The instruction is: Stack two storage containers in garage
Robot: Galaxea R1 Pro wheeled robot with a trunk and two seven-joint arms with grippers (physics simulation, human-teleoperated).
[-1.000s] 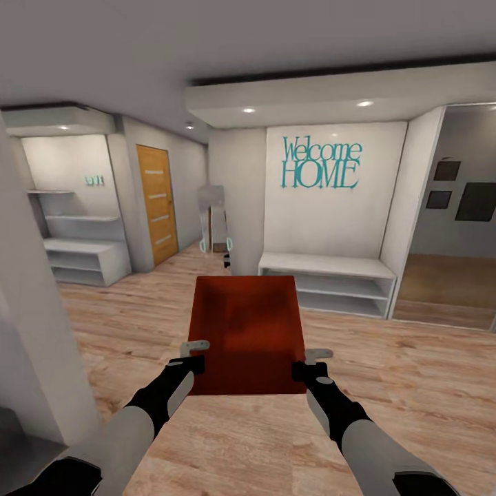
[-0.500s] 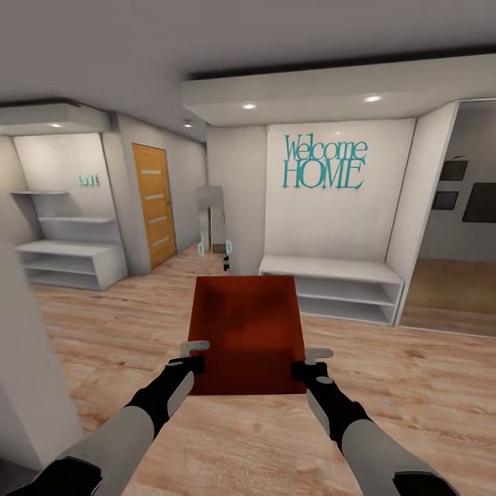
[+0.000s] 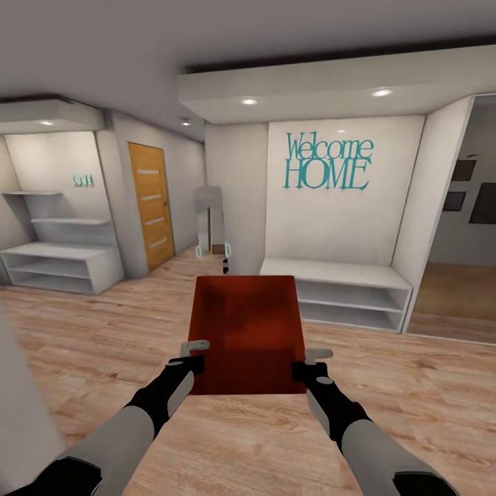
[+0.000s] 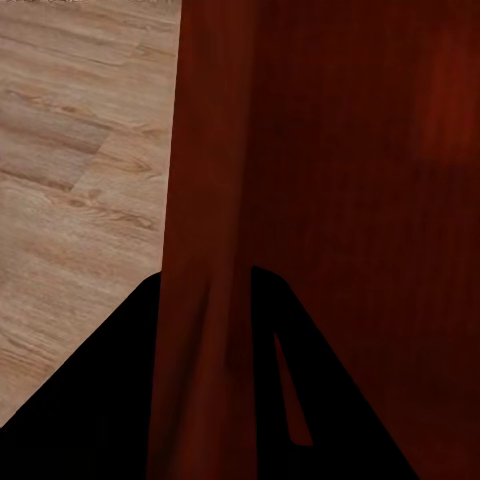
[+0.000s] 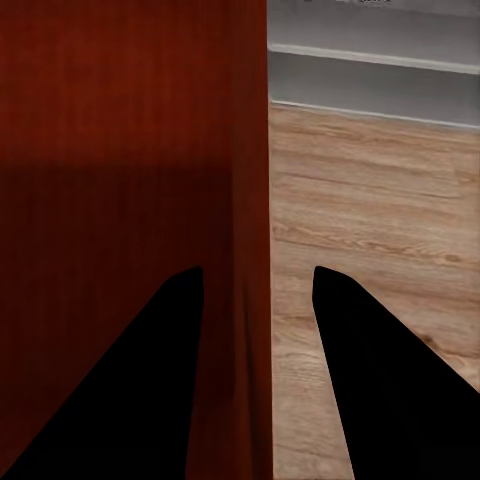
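**Bin carried through the hallway**

Head view: the view has moved forward; the bin (image 3: 246, 331) hangs over the wood floor (image 3: 103, 337), the left gripper (image 3: 195, 353) and right gripper (image 3: 311, 361) clamping its near corners.

Left wrist view: the fingers (image 4: 120, 400) straddle its wall.

Right wrist view: likewise. The garage is not yet reached.

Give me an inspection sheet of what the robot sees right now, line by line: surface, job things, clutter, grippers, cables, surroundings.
Surface: light wood plank floor, no table in use.
Job's things: one red bin, open top, held off the floor between both arms.
Clutter: nothing seen.
Grippers: left gripper on the bin's left wall, right gripper on its right wall; each wrist view shows a wall between the fingers.
Cables: nothing seen.
Surroundings: white wall with teal Welcome HOME lettering, low white shelf below it, orange door at left, more white shelving far left, opening to another room at right.
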